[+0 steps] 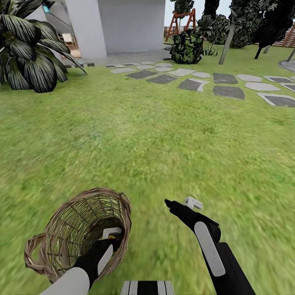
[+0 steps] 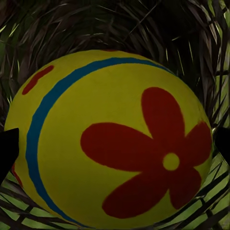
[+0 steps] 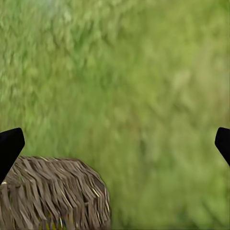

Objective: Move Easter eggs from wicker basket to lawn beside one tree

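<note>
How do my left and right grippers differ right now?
The left gripper reaches down inside the wicker basket; the right gripper hangs over bare lawn beside it. The left wrist view shows an Easter egg between its fingers; the right's fingers frame grass and part of the basket. Both look spread wide.

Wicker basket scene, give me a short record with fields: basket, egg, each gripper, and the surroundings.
basket: wicker basket on the lawn, tilted
egg: yellow Easter egg, red flower, blue band, inside the basket
left gripper: reaching into the basket, fingertips either side of the egg; grip cannot be told
right gripper: open over grass beside the basket
surroundings: stepping stones, white house
</note>
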Motion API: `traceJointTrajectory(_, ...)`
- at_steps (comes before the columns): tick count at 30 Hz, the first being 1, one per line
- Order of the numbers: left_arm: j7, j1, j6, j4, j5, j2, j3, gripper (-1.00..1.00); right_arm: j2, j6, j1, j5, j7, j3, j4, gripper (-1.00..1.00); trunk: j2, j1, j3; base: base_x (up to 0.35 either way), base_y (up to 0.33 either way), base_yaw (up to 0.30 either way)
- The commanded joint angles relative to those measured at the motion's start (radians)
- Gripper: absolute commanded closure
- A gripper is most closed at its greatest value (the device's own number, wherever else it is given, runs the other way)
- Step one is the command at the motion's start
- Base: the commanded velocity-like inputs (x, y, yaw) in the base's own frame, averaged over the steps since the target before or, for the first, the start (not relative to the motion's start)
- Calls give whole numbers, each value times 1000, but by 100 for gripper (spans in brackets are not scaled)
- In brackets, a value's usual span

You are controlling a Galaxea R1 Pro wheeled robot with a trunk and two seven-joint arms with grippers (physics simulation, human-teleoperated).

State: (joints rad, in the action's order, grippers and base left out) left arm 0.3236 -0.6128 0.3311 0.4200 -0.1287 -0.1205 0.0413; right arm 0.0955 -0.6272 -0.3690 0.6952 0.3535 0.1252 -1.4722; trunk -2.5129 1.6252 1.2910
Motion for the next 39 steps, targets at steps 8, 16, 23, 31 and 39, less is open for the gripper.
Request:
traceJointTrajectory(8, 4, 1, 0, -20, -35, 2, 3, -100, 0, -2, -1, 10, 10, 1, -2, -100, 0, 0, 1, 0, 0, 0)
traceJointTrajectory(16, 4, 1, 4, -20, -42, 3, -2, -100, 0, -1, -1, 10, 10, 1, -2, -100, 0, 0, 1, 0, 0, 0)
traceJointTrajectory(23, 3, 1, 4, -20, -43, 4, -3, 100, 0, -1, 0, 10, 10, 1, -1, -100, 0, 0, 1, 0, 0, 0)
traceJointTrajectory(31, 3, 1, 2, -20, -45, 6, -6, 100, 0, -1, -1, 10, 10, 1, -2, -100, 0, 0, 1, 0, 0, 0)
traceJointTrajectory(39, 4, 1, 2, -20, -45, 7, -8, 100, 0, -2, -1, 10, 10, 1, -2, -100, 0, 0, 1, 0, 0, 0)
